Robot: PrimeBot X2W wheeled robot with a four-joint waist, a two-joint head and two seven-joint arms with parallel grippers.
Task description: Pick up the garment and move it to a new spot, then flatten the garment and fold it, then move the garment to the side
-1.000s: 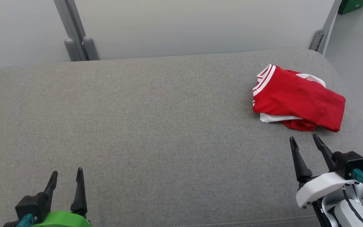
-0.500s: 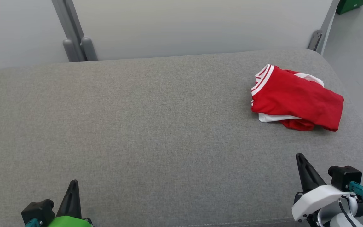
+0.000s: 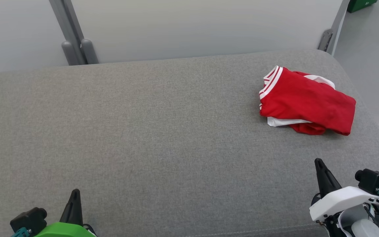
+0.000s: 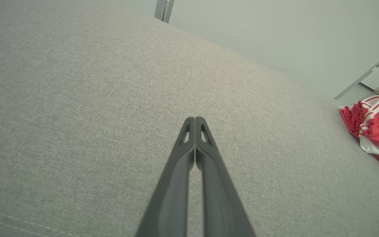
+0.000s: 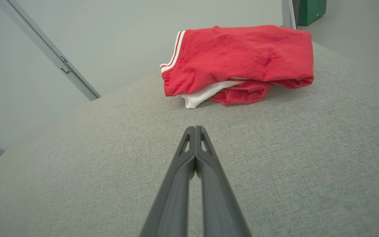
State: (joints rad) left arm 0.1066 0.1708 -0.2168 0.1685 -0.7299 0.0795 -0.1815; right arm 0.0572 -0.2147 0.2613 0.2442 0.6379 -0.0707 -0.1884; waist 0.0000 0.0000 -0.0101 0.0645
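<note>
The left pincer (image 3: 74, 192) sits at the near left edge of the head view with its two dark fingers pressed together to a single point, gripping nothing; its wrist view shows the tips meeting above bare grey cloth. The right pincer (image 3: 318, 161) at the near right is likewise closed tight and empty, its fingers pointing toward the garment (image 3: 308, 102), which lies a little way ahead of it and apart from it. Both pincers hang over the grey fabric-covered bench (image 3: 163, 131). The garment rests in a loosely folded, rumpled bundle on the far right part of the bench, near its rounded right corner: red on top, a red-and-white striped trim along its left edge, and white cloth poking out underneath. Behind the bench stands a pale wall (image 3: 202, 29) with grey posts (image 3: 74, 49) at the left, and a green box (image 3: 362, 5) on the floor at the far right.
</note>
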